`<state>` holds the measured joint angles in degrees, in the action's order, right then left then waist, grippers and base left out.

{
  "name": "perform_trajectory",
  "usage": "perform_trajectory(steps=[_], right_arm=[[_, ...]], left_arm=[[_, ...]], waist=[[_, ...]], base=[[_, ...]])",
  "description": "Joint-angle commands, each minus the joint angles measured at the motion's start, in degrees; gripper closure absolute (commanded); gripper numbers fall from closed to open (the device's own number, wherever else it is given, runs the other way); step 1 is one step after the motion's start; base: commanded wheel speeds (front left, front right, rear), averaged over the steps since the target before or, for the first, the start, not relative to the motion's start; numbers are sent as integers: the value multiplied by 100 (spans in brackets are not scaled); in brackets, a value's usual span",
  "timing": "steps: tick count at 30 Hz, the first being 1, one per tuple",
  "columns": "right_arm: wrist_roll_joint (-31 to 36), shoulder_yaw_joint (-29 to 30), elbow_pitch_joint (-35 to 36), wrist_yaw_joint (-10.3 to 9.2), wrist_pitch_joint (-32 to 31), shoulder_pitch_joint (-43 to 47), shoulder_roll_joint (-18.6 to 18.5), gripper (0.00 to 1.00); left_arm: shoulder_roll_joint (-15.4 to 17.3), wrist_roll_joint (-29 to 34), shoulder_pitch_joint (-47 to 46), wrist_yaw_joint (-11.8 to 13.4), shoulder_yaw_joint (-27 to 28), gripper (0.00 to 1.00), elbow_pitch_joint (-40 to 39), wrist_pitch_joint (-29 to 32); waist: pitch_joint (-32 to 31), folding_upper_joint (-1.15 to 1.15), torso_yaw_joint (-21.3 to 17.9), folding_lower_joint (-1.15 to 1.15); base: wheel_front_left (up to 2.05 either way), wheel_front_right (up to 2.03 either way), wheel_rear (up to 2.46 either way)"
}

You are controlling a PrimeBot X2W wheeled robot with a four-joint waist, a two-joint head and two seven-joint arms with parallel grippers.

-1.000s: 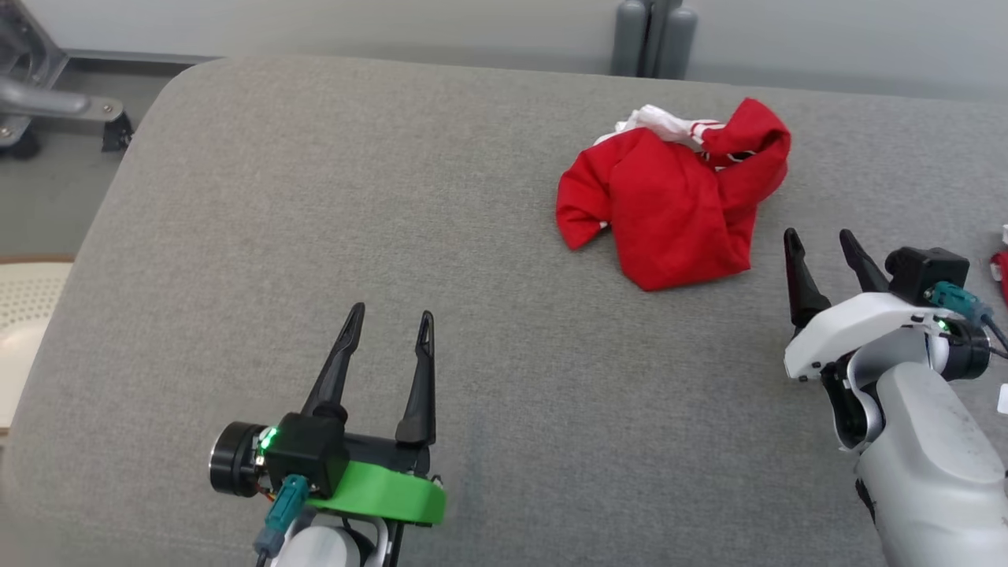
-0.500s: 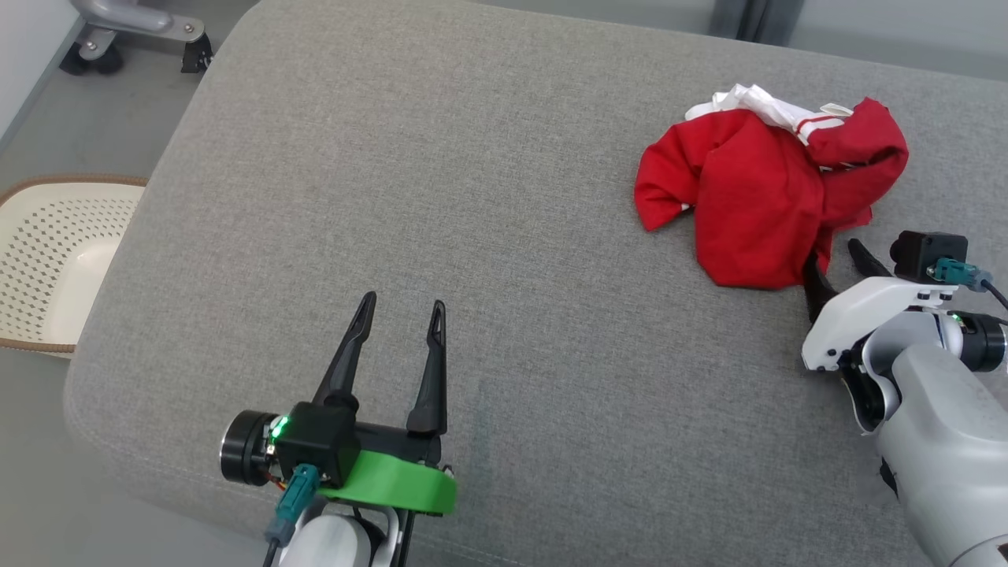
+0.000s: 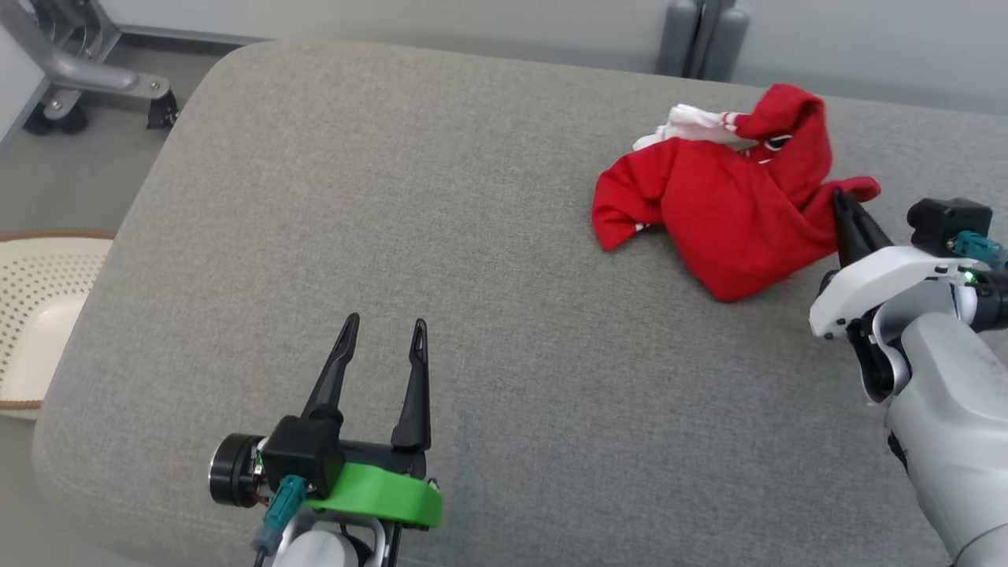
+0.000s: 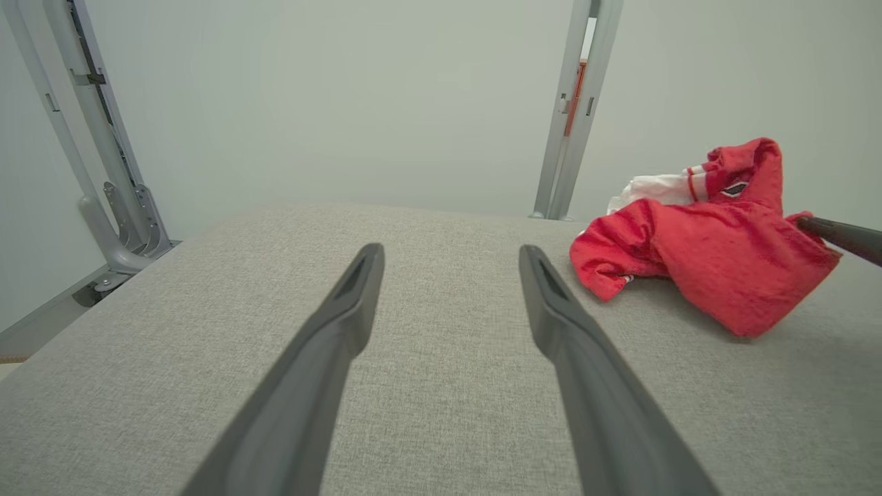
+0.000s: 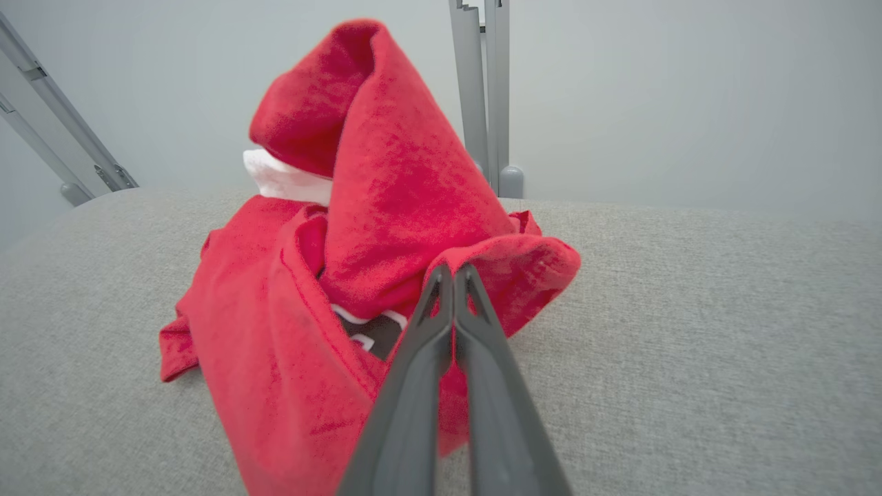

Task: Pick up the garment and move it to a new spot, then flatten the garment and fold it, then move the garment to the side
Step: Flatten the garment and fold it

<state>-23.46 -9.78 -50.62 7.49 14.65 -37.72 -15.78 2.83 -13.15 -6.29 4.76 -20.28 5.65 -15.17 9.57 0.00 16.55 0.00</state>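
While the left gripper (image 3: 386,320) has fingers spread, the right gripper (image 5: 453,271) has fingers pinching the garment (image 3: 724,228)

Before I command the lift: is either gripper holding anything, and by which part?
The right gripper is shut on the red garment, pinching a fold at its right-hand edge. The left gripper is open and holds nothing.

The left gripper (image 3: 386,320) is wearing a bright green curved collar (image 3: 378,494) beneath a black block (image 3: 303,455), with long dark tapering fingers (image 3: 331,378) and a teal connector (image 3: 282,504). The right gripper (image 3: 839,194) is wearing a white shell (image 3: 882,276) over a pale grey forearm (image 3: 953,409), and is carrying a black box (image 3: 945,220) with a teal plug (image 3: 976,246).
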Motion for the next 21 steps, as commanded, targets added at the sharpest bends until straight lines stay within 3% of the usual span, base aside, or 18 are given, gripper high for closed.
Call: perform_trajectory(steps=[1,7,10,15,17,21], right_arm=[[20,34,154,0,36,49,-19,100],[408,374,769,-1,31,336,-98,100],[753,933,1090,-3,-86,685,-58,100],[1411,1672,1883,-2,-463,1529,307,100],[1695,1985,2441,-2,-794,2226,648,100],[1914,2338,2809,-3,-1182,3034,974,100]], left_arm=[[14,-13,97,-10,55,0,6,6],[14,-2,295,-57,158,0,6,6],[15,16,414,-83,236,0,0,6],[15,44,532,-134,294,0,7,7],[15,39,580,-154,291,0,22,7],[15,26,573,-179,255,0,35,7]], waist=[[-373,0,-352,0],[-677,0,-643,0],[-792,0,-775,0],[-887,0,-954,0],[-927,0,-1038,0],[-954,0,-1112,0]], base=[[0,0,0],[0,0,0],[0,0,0],[0,0,0],[0,0,0],[0,0,0]])
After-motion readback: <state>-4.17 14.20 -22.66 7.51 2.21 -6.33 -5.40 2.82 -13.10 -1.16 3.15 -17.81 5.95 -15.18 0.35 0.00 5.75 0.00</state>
